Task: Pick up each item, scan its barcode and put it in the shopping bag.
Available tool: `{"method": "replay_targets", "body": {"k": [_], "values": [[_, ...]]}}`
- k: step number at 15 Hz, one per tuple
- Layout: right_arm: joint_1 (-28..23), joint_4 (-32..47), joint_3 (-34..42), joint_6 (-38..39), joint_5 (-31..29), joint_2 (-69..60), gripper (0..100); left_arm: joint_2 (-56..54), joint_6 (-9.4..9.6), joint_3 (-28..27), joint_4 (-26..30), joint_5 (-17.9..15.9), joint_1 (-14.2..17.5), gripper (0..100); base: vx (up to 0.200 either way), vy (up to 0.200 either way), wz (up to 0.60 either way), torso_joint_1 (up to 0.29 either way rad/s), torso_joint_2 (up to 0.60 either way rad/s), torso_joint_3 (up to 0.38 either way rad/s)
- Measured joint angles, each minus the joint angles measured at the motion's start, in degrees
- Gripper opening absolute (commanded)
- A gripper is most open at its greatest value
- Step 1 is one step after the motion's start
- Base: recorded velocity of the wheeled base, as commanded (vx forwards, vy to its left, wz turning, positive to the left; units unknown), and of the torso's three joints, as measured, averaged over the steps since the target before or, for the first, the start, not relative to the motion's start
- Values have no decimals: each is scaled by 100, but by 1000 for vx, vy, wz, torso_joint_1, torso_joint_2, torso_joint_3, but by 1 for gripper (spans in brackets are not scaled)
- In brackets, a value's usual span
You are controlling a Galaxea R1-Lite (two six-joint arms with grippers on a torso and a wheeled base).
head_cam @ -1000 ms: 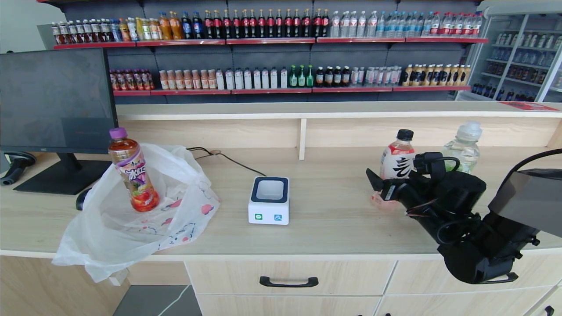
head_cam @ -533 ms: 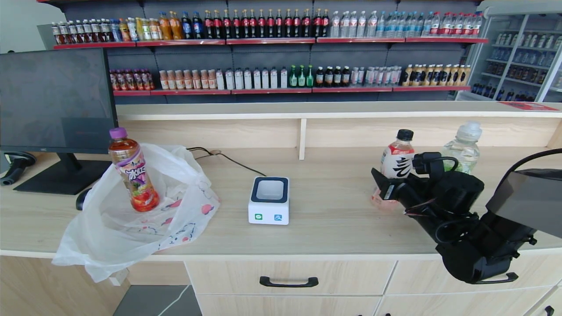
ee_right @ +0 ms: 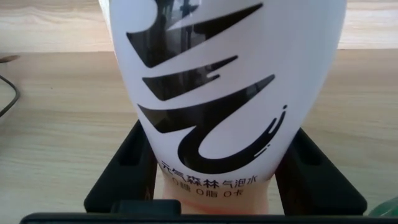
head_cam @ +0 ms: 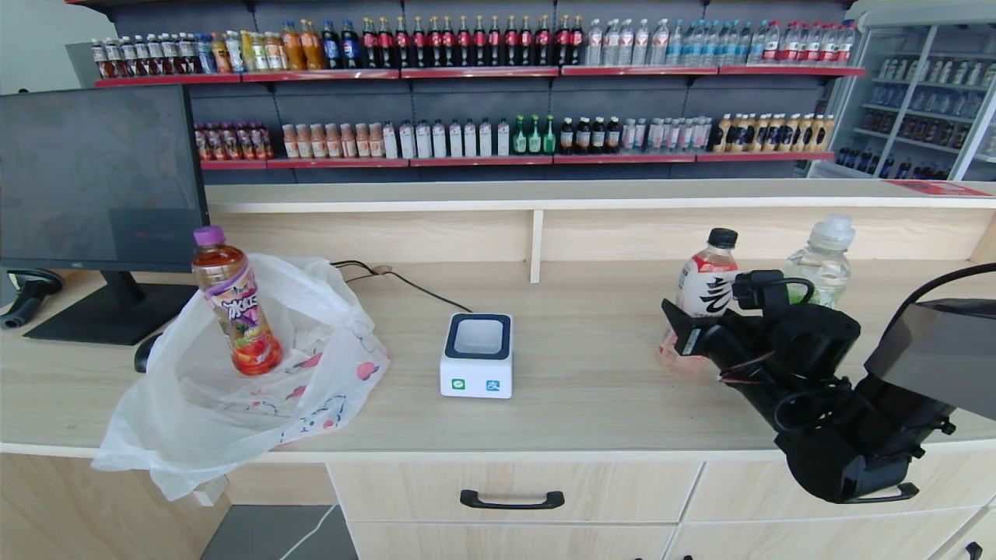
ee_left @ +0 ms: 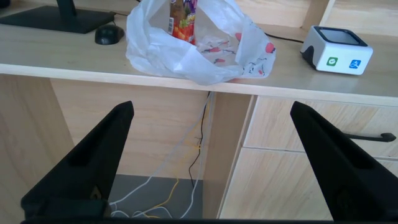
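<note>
1. The right gripper (head_cam: 678,336) is at the right of the pale wooden counter (head_cam: 591,404). Its black fingers sit either side of the lower body of the pink drink bottle with a white brush-stroke label and black cap (head_cam: 704,289).
2. The pads look pressed to the bottle's sides, so I judge it gripped. The low hold probably leaves the label free for scanning.
3. That bottle stands near upright, base apparently on the counter, just beside the clear plastic water bottle with a white cap (head_cam: 821,263).
4. The white box scanner (head_cam: 476,356) faces its window upward mid-counter, between the bottles and the bag, handy for passing items across.
5. The thin white plastic shopping bag (head_cam: 194,412) lies open at the left. An orange-red drink bottle with a purple cap (head_cam: 236,305) stands inside it, seemingly already bagged.
6. The left gripper (ee_left: 211,111) hangs below the counter's front edge with its fingers spread wide and empty, clear of the work.
</note>
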Motion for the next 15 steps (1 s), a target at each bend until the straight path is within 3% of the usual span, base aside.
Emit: {"method": "replay_targets", "body": {"k": [7, 15], "values": [[62, -13, 367, -15, 0, -650, 0, 0, -2, 0, 2, 0, 0, 100, 0, 0, 0, 0, 0, 0], [947, -22, 1418, -356, -11, -2031, 0, 0, 4, 0, 10, 0, 0, 100, 0, 0, 0, 0, 0, 0]]}}
